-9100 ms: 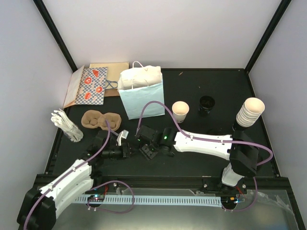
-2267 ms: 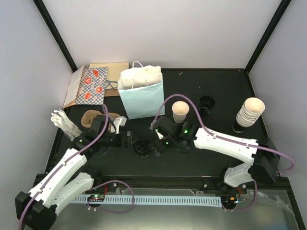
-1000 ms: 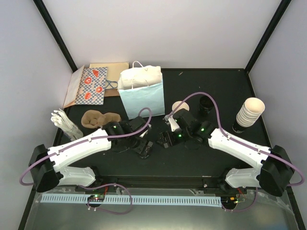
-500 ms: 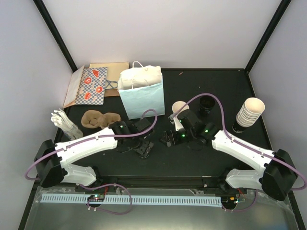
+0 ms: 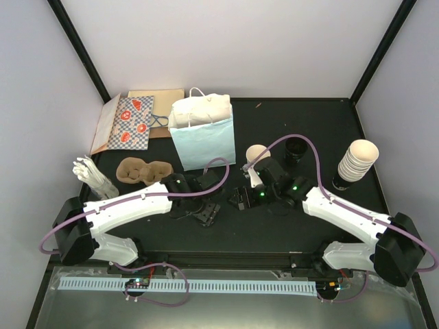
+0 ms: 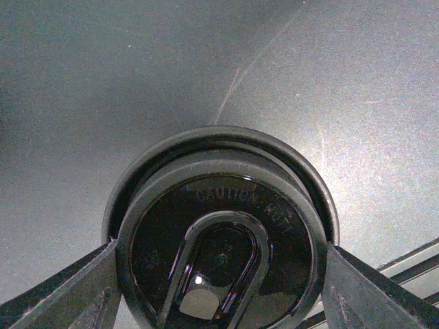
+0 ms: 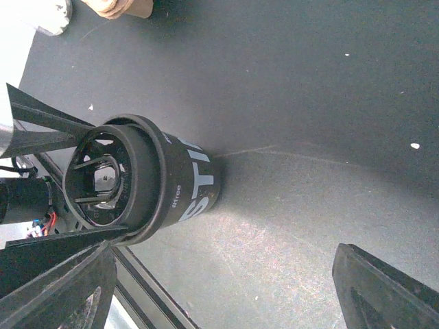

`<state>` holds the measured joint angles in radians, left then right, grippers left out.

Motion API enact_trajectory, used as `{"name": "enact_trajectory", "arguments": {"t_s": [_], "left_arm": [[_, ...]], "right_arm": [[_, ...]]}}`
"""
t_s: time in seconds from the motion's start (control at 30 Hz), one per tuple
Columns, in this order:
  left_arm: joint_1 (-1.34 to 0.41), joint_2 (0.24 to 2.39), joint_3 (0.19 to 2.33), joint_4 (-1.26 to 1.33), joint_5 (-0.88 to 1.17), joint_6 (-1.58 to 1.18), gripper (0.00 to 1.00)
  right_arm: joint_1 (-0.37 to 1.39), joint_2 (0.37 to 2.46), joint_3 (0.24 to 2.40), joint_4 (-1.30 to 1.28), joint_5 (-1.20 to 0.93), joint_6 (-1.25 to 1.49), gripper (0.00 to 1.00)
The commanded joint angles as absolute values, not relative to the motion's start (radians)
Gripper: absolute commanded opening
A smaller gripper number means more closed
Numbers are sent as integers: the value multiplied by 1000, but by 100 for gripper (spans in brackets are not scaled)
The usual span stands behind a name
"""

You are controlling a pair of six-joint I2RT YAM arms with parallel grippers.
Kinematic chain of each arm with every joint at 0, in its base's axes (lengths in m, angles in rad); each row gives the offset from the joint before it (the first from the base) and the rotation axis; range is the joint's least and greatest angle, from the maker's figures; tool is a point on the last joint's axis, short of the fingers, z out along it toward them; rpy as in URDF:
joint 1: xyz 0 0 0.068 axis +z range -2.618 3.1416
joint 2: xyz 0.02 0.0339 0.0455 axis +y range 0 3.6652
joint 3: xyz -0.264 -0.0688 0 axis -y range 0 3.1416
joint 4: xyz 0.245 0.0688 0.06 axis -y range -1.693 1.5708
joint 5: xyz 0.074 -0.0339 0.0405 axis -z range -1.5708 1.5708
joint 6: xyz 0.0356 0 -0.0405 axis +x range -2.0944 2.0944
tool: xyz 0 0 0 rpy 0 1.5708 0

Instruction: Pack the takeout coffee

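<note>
A black cup with white lettering (image 7: 182, 181) stands on the black table and carries a black lid (image 6: 219, 240) marked "CAUTION HOT". My left gripper (image 5: 206, 211) (image 6: 219, 274) is over it, its fingers (image 6: 75, 288) touching both sides of the lid; the cup is hidden under it in the top view. My right gripper (image 5: 240, 199) (image 7: 223, 264) is open and empty just right of that cup. An open cream-white cup (image 5: 255, 152) without a lid stands behind my right arm. The light blue paper bag (image 5: 204, 140) stands upright at the back.
A stack of cream cups (image 5: 358, 159) stands at the right, a stack of black lids (image 5: 296, 148) beside the open cup. The brown cup carrier (image 5: 140, 170) and a bundle of white cutlery (image 5: 92, 178) lie at the left; patterned and brown flat bags (image 5: 130, 122) at the back left.
My left gripper turned above the black cup and closed on its lid. My right gripper let go of the cup and drew back to the right.
</note>
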<state>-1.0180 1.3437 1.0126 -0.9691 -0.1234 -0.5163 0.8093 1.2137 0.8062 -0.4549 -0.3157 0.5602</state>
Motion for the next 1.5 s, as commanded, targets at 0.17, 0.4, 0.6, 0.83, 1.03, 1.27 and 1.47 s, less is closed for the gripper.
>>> {"name": "enact_trajectory", "arguments": {"t_s": [0.17, 0.4, 0.6, 0.83, 1.03, 1.27, 1.47], "left_arm": [[-1029, 1351, 1051, -1005, -151, -515, 68], [-1034, 1316, 1026, -947, -75, -436, 67], [-1057, 1317, 1034, -934, -43, -377, 66], [-1094, 1349, 1049, -935, -40, -311, 65], [-1106, 1380, 1048, -940, -51, -300, 65], [-1108, 1376, 1042, -930, -44, -296, 65], [-1107, 1362, 1030, -919, -35, -293, 64]], "right_arm": [[802, 1248, 802, -406, -377, 566, 88], [803, 1294, 804, -353, -447, 585, 88], [803, 1331, 791, -296, -509, 598, 85], [803, 1343, 741, -221, -569, 606, 63], [803, 1347, 706, -165, -594, 624, 51], [804, 1396, 694, -120, -627, 633, 41], [803, 1378, 681, -101, -601, 652, 33]]}}
